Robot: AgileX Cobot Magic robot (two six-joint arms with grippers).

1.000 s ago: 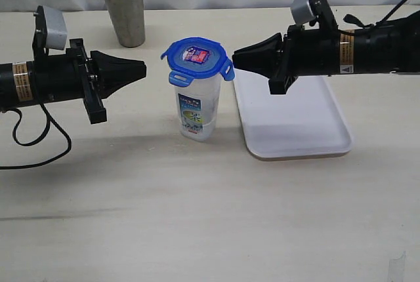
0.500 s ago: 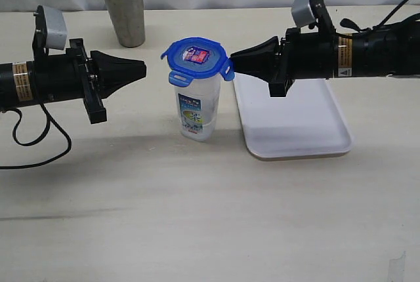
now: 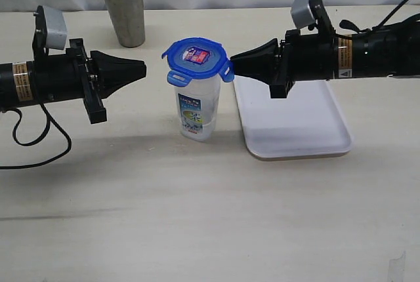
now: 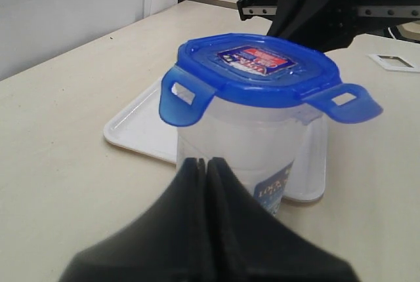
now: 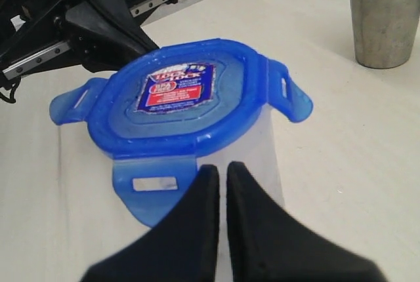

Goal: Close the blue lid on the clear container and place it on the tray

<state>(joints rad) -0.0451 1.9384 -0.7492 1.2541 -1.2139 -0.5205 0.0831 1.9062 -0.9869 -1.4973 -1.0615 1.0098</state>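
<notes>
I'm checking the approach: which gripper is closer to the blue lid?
The right gripper: its shut tip is at a flap of the blue lid. The left gripper, also shut, stands clearly apart from it.

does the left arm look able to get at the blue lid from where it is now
Probably yes. The left arm points at the blue lid at about its height, with only bare table between; the steel cup stands off that line. Its jaws are shut, so pressing a flap, not gripping.
</notes>
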